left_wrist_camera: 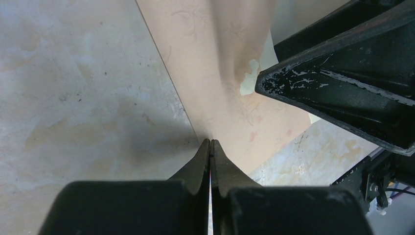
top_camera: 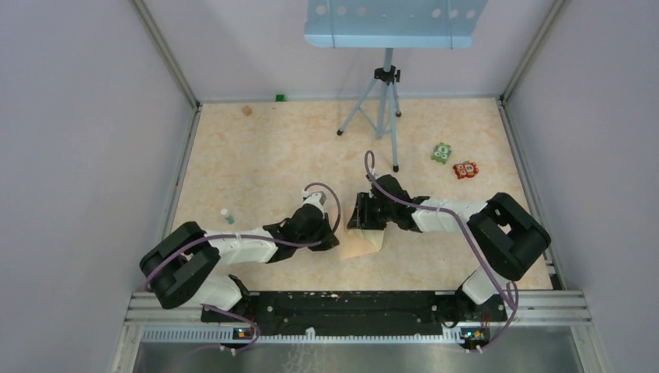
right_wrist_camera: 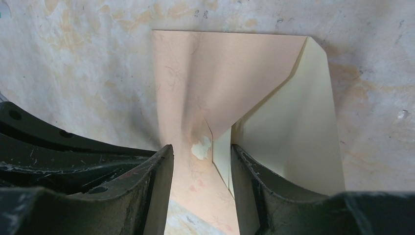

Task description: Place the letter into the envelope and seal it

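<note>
Left fingers: left fingers [left_wrist_camera: 210, 147] are shut on nothing, their tips resting on the envelope near a corner. The sheet rises away from the tips, and its shadow falls on the counter [left_wrist_camera: 73, 98] beside one edge.
Right fingers: right fingers [right_wrist_camera: 166, 161] stand partly open with nothing clamped. They straddle the pocket's edge and the pale centre spot [right_wrist_camera: 200, 147].
Envelope: lies toward the near side of the counter, between the two arms' tips.
Cream panel: a cream panel lies along one side of the envelope. Whether it is a letter or the envelope's own flap, and how deep any letter sits, I cannot tell.
Edges: envelope edges run straight, with a soft buckle down the middle.
Room: open counter on all sides. Tripod [top_camera: 381, 116], green toy [top_camera: 441, 153], red toy [top_camera: 465, 169] and bottle [top_camera: 227, 215] are all well apart from the envelope.
Views: only the right wrist view shows the cream panel clearly. The top view gives only a tan patch, half covered by the fingers.
</note>
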`<state>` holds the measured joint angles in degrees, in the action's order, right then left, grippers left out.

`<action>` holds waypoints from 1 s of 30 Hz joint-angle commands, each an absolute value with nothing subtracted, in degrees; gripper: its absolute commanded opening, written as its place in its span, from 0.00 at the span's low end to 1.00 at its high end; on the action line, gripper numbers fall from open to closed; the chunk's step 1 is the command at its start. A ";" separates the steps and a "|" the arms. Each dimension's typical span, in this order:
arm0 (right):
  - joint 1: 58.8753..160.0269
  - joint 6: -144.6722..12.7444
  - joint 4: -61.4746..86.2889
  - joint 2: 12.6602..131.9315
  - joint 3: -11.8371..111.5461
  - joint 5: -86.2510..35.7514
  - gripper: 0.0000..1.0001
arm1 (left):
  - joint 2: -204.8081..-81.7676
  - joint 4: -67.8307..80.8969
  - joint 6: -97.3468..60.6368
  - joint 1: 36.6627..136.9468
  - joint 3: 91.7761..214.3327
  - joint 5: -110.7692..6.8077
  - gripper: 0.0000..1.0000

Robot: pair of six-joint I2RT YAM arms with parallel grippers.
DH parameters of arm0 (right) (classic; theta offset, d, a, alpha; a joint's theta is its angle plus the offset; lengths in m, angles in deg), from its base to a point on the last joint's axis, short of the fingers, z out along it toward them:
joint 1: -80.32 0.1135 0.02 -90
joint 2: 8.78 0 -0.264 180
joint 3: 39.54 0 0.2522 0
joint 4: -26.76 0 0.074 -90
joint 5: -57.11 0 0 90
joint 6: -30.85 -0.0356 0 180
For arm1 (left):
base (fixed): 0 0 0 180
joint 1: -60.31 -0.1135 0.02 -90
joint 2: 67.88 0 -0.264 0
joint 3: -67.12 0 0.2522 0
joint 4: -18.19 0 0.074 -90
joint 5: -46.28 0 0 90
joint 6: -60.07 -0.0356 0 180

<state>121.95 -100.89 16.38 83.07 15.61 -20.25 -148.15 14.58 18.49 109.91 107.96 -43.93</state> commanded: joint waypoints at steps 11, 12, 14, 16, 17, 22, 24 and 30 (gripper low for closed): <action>122.95 -101.14 15.05 81.43 18.37 -22.57 0.47 | -145.07 22.05 20.32 108.66 106.48 -46.85 0.00; 122.96 -101.18 14.84 81.33 18.54 -22.78 0.47 | -146.11 21.88 20.52 108.65 106.84 -46.79 0.00; 122.95 -101.23 14.44 81.02 18.77 -23.16 0.47 | -148.28 23.05 20.87 108.59 106.87 -46.92 0.00; 122.95 -101.17 14.05 80.69 18.93 -23.39 0.47 | -150.23 25.93 21.77 108.33 106.11 -47.28 0.00; 122.95 -101.16 13.86 80.67 19.03 -23.52 0.47 | -151.12 27.56 22.15 108.22 105.69 -47.52 0.00; 122.95 -101.25 13.18 79.93 19.22 -23.98 0.48 | -155.16 27.00 23.29 107.77 107.03 -47.83 0.00; 122.95 -101.29 11.77 79.17 19.29 -24.93 0.48 | -155.62 25.12 23.54 107.78 107.53 -46.97 0.00; 122.78 -100.11 6.28 74.27 20.99 -28.29 0.50 | -158.57 23.70 21.97 107.59 110.37 -47.32 0.00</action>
